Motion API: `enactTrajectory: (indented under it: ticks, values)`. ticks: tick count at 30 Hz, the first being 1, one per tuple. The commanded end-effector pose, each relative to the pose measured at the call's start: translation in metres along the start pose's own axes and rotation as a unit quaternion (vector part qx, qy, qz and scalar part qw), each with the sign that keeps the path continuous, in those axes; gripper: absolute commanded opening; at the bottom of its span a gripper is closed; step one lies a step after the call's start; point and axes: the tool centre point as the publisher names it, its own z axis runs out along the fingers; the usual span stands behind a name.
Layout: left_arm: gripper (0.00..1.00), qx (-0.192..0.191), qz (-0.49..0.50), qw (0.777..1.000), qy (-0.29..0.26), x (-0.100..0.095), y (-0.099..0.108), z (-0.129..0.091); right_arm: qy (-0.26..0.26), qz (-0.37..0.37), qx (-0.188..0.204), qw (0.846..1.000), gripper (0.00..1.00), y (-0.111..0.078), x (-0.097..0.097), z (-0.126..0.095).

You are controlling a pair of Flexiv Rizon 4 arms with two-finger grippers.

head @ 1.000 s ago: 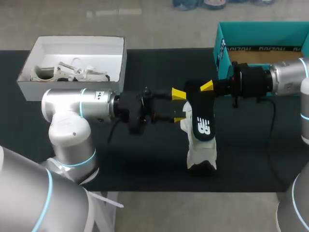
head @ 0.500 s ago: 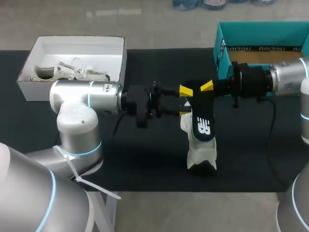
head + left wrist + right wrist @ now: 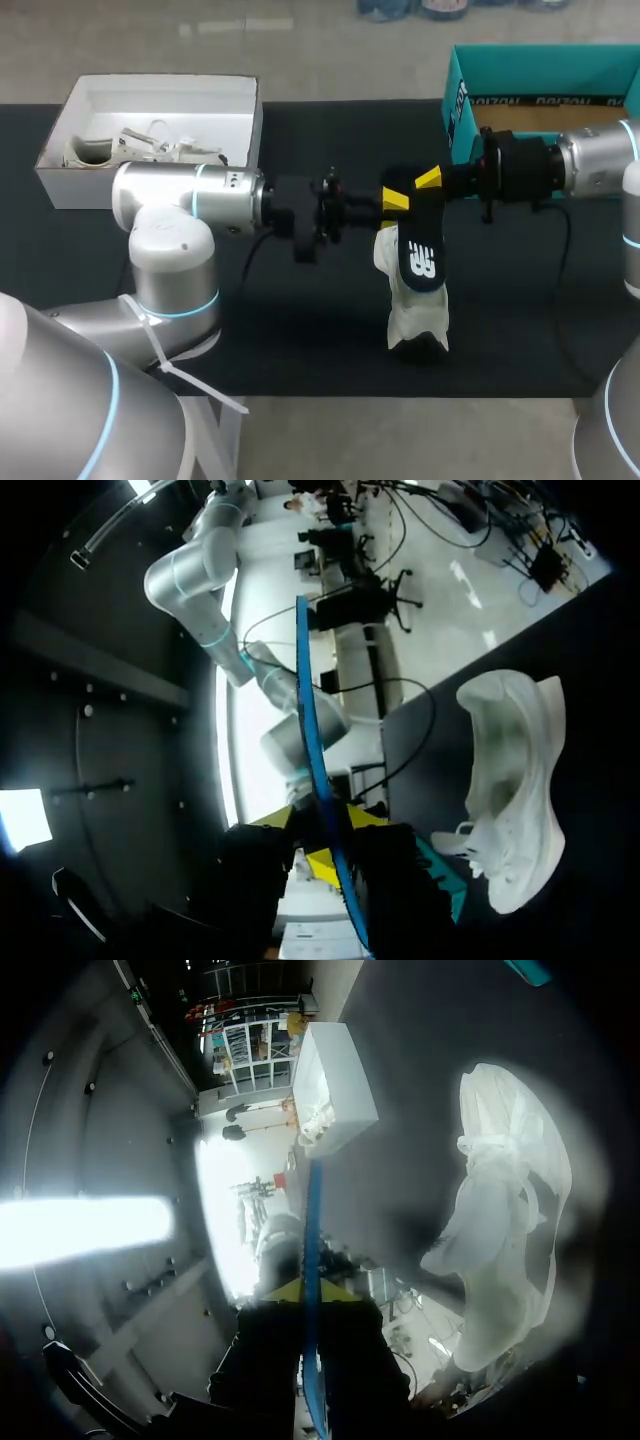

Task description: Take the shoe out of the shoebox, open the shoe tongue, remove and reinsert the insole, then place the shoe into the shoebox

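Note:
A black insole [image 3: 420, 255] with a white logo is held about level over the middle of the table. My right gripper [image 3: 428, 180] is shut on its back end. In the right wrist view the insole's blue edge [image 3: 313, 1220] runs out from between the right gripper's [image 3: 312, 1300] fingers. My left gripper [image 3: 393, 208] stands at the insole's left side. In the left wrist view the insole's blue edge [image 3: 310, 710] passes between the left gripper's [image 3: 325, 855] narrowed fingers, with slim gaps on both sides. A white shoe [image 3: 418, 320] [image 3: 510, 780] [image 3: 505, 1220] lies on the black mat below the insole.
A white shoebox [image 3: 160, 95] [image 3: 335, 1090] stands at the back left with another light shoe [image 3: 140, 150] inside. A teal box [image 3: 460, 100] stands at the back right, just behind my right arm. The mat's front edge runs close to the shoe's heel.
My left arm has moved right to the insole and its wide-open fingers have narrowed around the insole's edge. The right gripper, insole and shoe have stayed put.

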Motion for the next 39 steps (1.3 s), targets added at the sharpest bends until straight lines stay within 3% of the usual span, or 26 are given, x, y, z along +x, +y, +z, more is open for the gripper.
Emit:
enactTrajectory:
  ticks: [1, 9, 10, 11, 15, 20, 23, 24, 25, 27, 39]
  values:
    - [0.0, -0.004, -0.002, 1.0, 0.0, 0.004, -0.003, 0.003, -0.001, 0.0, -0.001, 1.0, 0.0, -0.001, 0.0, 0.0]
    - [0.0, -0.008, -0.01, 1.0, 0.001, 0.007, -0.005, 0.004, -0.001, 0.0, -0.001, 1.0, 0.0, -0.001, 0.0, 0.0]
    - [0.0, -0.008, -0.01, 1.0, 0.002, 0.007, -0.005, 0.004, -0.001, 0.0, -0.001, 1.0, 0.32, -0.001, 0.0, 0.0]
    - [0.0, -0.009, -0.011, 1.0, 0.001, 0.007, -0.005, 0.004, -0.001, 0.0, -0.001, 1.0, 1.0, -0.001, 0.0, 0.0]
    - [0.0, -0.012, -0.017, 1.0, 0.0, 0.006, -0.009, 0.002, -0.022, -0.027, -0.1, 0.994, 1.0, 0.001, 0.002, -0.037]
    - [0.0, -0.018, -0.028, 0.999, -0.002, 0.007, -0.015, -0.007, -0.081, -0.101, -0.205, 0.97, 1.0, -0.008, 0.001, -0.118]
    - [0.0, -0.02, -0.037, 0.999, -0.003, 0.01, -0.02, -0.013, -0.103, -0.199, -0.186, 0.957, 1.0, -0.025, 0.002, -0.161]
    - [0.0, -0.021, -0.038, 0.999, -0.003, 0.011, -0.021, -0.015, -0.11, -0.222, -0.169, 0.954, 1.0, -0.029, 0.003, -0.165]
    - [0.0, -0.021, -0.04, 0.999, -0.002, 0.011, -0.023, -0.017, -0.135, -0.231, -0.148, 0.952, 1.0, -0.039, 0.004, -0.171]
    - [0.0, -0.023, -0.043, 0.999, -0.001, 0.012, -0.026, -0.02, -0.133, -0.196, -0.156, 0.959, 1.0, -0.041, 0.002, -0.184]
    - [0.0, -0.033, -0.047, 0.998, 0.011, 0.001, -0.036, -0.032, -0.133, -0.196, -0.156, 0.959, 1.0, -0.041, 0.002, -0.184]
